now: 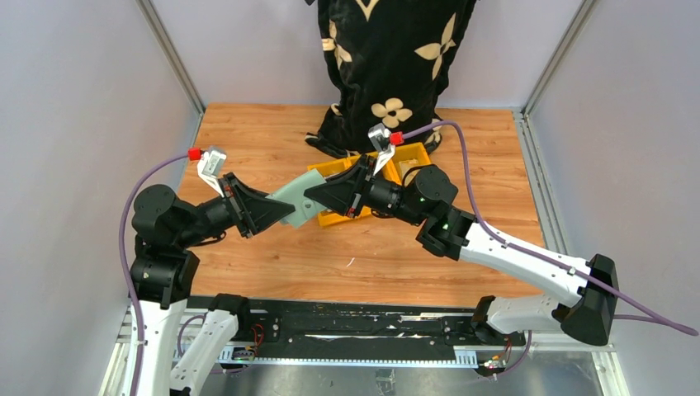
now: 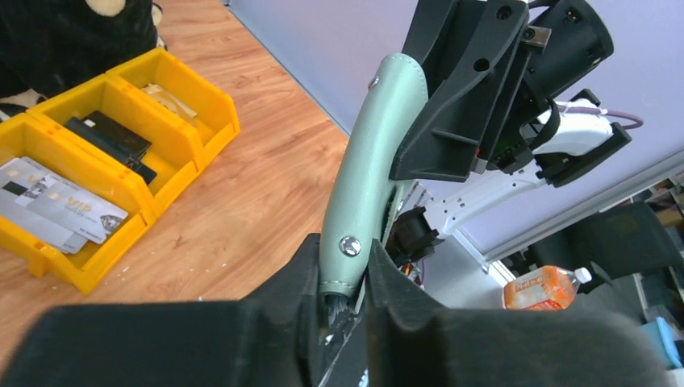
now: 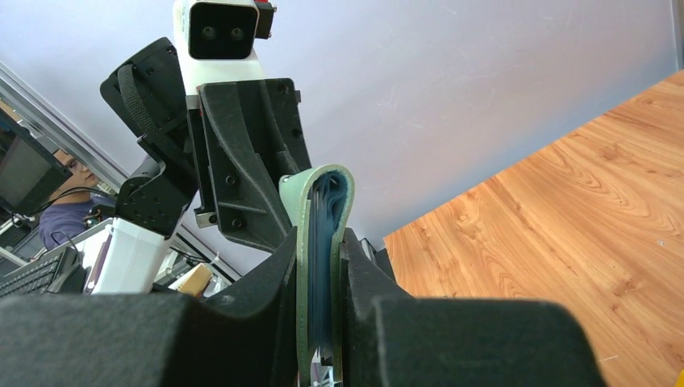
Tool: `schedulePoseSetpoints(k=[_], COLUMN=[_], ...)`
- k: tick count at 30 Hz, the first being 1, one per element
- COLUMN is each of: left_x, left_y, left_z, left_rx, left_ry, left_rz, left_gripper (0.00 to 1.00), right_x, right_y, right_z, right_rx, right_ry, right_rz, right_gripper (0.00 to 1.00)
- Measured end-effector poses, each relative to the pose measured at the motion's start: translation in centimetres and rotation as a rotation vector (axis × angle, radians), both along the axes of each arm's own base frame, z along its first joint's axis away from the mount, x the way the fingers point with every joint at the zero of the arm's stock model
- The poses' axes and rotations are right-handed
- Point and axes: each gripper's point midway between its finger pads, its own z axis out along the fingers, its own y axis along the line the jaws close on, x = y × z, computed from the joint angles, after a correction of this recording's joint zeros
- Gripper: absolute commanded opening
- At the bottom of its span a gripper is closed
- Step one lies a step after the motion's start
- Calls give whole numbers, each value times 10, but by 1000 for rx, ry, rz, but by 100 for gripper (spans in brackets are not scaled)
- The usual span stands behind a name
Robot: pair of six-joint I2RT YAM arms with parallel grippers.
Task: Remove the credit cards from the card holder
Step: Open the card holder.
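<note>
The pale grey-green card holder (image 1: 290, 204) hangs in the air between both grippers, above the wooden table. My left gripper (image 1: 281, 213) is shut on its end with the metal stud (image 2: 349, 246). My right gripper (image 1: 309, 196) is shut on the other end. In the right wrist view the holder (image 3: 323, 210) is folded, with its blue inner slots edge-on between my fingers (image 3: 278, 266). In the left wrist view the holder (image 2: 375, 153) bends up to the right gripper. Two silver-white credit cards (image 2: 56, 210) lie in the nearest yellow bin (image 2: 97, 270). Any cards inside the holder are hidden.
A row of yellow bins (image 1: 410, 157) stands behind the right gripper; the middle one holds a small black object (image 2: 109, 141). A black flowered cloth hangs down at the table's far edge. Pale walls close both sides.
</note>
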Motion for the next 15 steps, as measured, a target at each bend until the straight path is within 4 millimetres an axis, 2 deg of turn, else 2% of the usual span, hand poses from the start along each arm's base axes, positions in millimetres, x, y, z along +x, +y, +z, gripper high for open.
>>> schedulePoseSetpoints(k=[4,5,9,12,15], left_x=[-2,-2,-3,4,13], left_y=[0,0,0,2,6], left_z=[2,2,-1,-4,-5], left_rx=[-6,-5,8,14,21], left_ry=[-2,-3,0,5,0], left_rz=[0,-1,-8,20,76], left_gripper=[1,0,0,0,0], right_x=[1,1,13,22,25], right_y=[0,0,-3,-16,-30], right_z=[-1,-2,-18,-27,-24], right_rx=[-3,-5,-78,-143,-173], right_ry=[1,4,2,-13,-53], right_rz=[-4,-8,-82,-177,-278], right_gripper=[40,47,62,68,69])
